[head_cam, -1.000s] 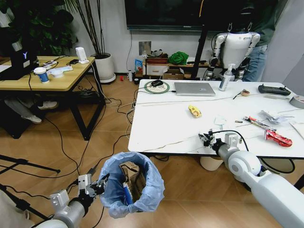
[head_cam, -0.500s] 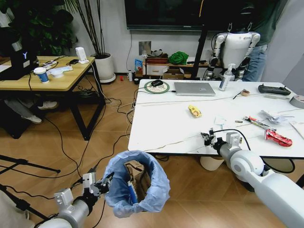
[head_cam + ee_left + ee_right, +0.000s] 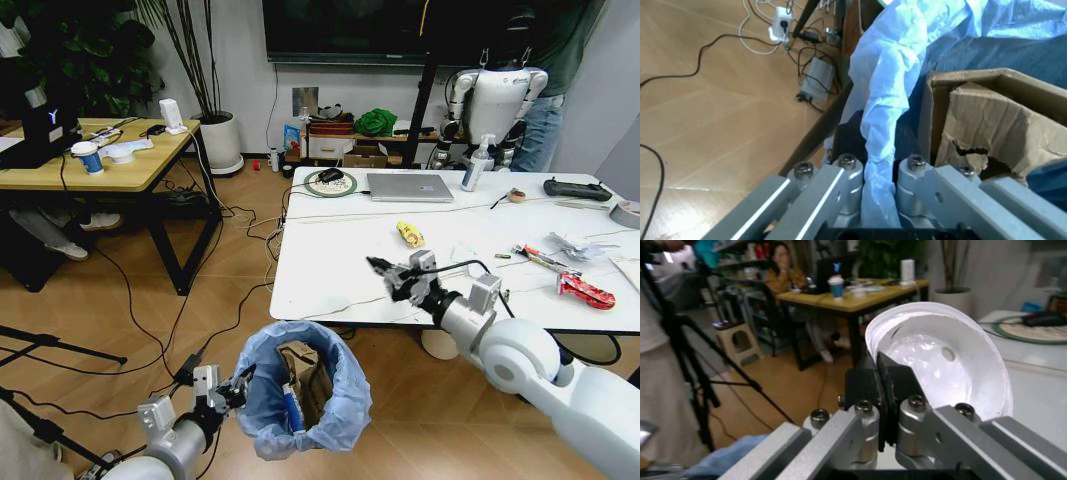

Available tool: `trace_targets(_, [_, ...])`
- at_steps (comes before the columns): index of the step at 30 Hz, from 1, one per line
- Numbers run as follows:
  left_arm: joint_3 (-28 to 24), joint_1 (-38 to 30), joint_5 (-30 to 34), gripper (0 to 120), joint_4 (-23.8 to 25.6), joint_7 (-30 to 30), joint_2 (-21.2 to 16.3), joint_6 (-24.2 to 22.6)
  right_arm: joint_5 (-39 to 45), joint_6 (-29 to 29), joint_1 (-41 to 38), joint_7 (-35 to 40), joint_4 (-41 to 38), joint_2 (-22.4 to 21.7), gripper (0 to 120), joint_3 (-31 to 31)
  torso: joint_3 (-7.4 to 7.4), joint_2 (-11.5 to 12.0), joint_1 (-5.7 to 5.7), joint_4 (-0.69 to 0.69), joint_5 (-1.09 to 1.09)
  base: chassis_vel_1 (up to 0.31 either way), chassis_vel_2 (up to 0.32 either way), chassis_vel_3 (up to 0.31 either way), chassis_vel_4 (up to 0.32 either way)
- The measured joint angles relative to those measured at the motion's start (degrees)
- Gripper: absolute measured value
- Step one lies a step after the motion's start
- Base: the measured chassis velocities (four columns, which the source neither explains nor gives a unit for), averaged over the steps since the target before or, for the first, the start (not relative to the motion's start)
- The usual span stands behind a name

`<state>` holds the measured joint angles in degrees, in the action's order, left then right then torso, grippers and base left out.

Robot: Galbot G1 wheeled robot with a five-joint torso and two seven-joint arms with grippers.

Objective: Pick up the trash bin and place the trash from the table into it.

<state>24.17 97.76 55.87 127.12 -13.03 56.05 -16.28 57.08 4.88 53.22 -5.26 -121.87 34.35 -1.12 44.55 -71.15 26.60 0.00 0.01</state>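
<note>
Clamped on a white bowl, the jaws of my right gripper (image 3: 392, 281) pinch its rim, the bowl standing on edge just past the fingertips over the near edge of the table (image 3: 330, 270). Below and to that gripper's left, the trash bin (image 3: 305, 385) hangs off the floor, the jaws of my left gripper (image 3: 877, 175) closed tight on a fold of its light-blue bag (image 3: 890, 100) where it puffs over the rim; a torn brown carton (image 3: 980, 120) stands inside just beyond the fingertips. Beyond the right jaws, farther across the table, more trash waits: a yellow wrapper (image 3: 409, 234), a red wrapper (image 3: 585, 291) and crumpled paper (image 3: 565, 246) well off to the right, with a silver laptop (image 3: 409, 187) behind. I judge the risks to be two. If the bowl is let go while the right jaws are short of the bin mouth, it could drop between table edge and bin to the floor. And since, from what I can see, the left jaws bite mainly on bag plastic, the fold could slip or tear as weight is added, letting the bin sag or drop. The upright carton also crowds the opening, so the bowl could catch on it.
</note>
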Motion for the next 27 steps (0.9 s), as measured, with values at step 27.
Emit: trace_targets(27, [-5.96, -8.31, 3.85, 2, -2.29, -1.44, -0.24, 0.26, -9.82, -8.63, -0.11, -17.89, -0.14, -3.95, 0, -11.71, 0.0, 0.0, -0.01, 0.0, -0.01, 0.0, 0.0, 0.0, 0.0])
